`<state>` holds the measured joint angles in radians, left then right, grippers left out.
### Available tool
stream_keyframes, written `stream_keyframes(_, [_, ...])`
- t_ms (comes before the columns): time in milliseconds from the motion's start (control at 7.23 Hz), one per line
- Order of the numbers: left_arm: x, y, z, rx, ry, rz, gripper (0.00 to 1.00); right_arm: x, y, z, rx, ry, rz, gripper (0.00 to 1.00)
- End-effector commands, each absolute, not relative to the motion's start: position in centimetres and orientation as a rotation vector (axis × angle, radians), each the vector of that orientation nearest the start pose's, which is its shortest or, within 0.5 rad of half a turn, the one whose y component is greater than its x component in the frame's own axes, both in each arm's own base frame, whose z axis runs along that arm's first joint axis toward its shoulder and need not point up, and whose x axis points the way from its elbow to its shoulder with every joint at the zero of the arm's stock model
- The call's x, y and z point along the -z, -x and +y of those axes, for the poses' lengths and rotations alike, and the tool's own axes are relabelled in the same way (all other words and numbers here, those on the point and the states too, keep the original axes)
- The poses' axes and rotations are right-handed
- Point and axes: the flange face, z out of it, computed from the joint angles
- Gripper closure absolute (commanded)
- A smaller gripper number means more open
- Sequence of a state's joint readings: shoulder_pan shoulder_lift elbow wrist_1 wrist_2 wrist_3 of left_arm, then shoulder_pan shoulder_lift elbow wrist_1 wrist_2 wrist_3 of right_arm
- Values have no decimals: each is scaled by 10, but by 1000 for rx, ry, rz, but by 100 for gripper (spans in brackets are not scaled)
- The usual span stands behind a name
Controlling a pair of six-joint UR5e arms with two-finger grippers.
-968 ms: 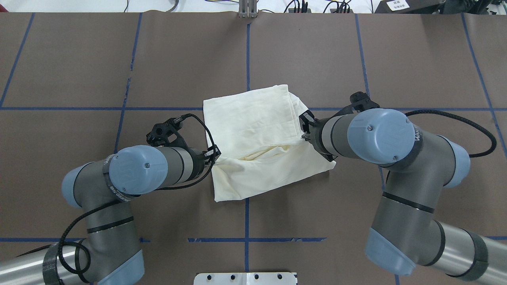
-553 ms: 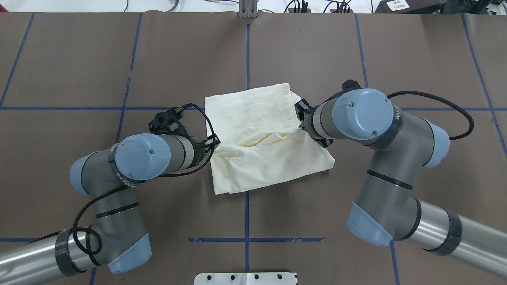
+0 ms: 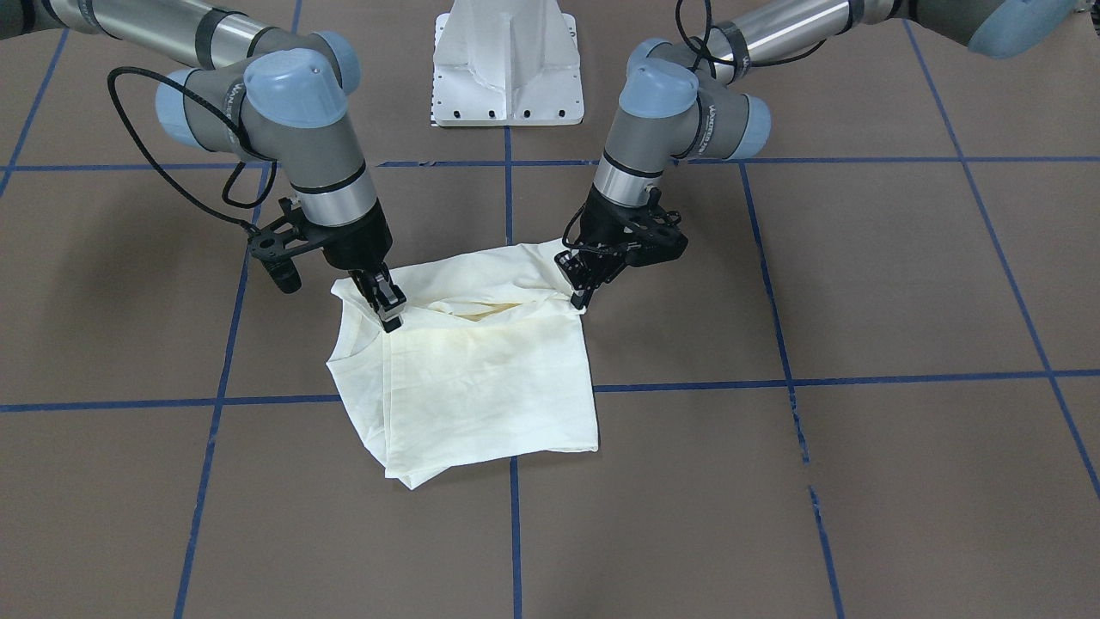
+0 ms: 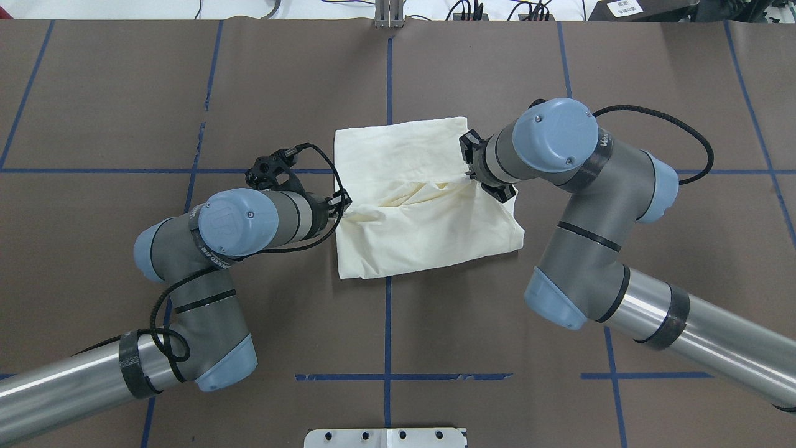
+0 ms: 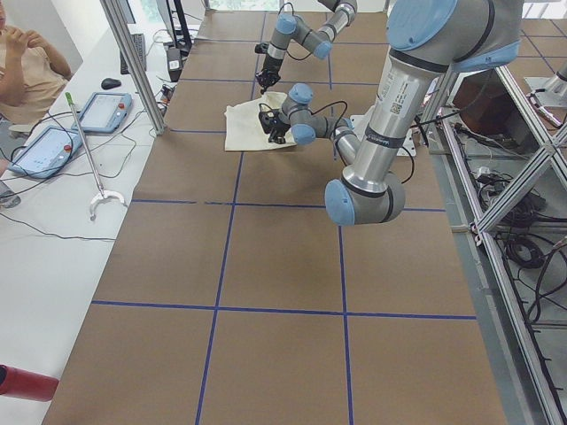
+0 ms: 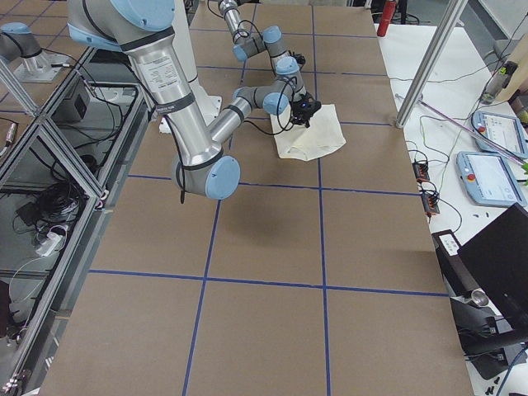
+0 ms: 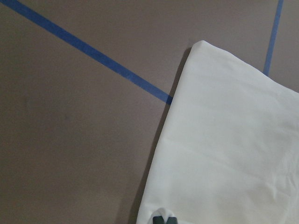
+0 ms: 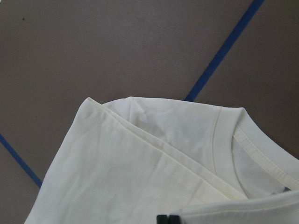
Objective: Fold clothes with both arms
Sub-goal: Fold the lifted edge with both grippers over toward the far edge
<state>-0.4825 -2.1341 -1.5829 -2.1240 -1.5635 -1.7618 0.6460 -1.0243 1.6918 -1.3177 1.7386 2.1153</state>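
Evidently the left tool (image 4: 342, 204) and right tool (image 4: 471, 177) each pinch tight an opposite edge of the cream T-shirt (image 4: 423, 224).

The left arm (image 4: 205, 311), 8 o'clock, and right arm (image 4: 584, 261), 4 o'clock, were silver-grey tubes with light-blue caps, black bands, black cables.

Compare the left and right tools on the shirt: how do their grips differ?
The left tool pinches a plain side edge of the T-shirt; the right tool pinches near the neckband. The right tool sits farther across the table than the left tool. Both are shut on raised fabric.
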Motion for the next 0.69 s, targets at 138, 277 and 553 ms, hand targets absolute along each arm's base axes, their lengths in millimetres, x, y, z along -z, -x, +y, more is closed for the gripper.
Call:
stream_keyframes(138, [-229,-525,-465,606,-228,1227,100,-263,434,-526,-995,141,-974,100])
stream_keyframes(277, [-211,-511,-457,599,-234,1268,100,-248,420,-523,-963,199,-1011,100])
stream_keyframes(553, [-182,-478,-435,588,-244,1331,100,-239,384,-495,-938,227,-1055,100])
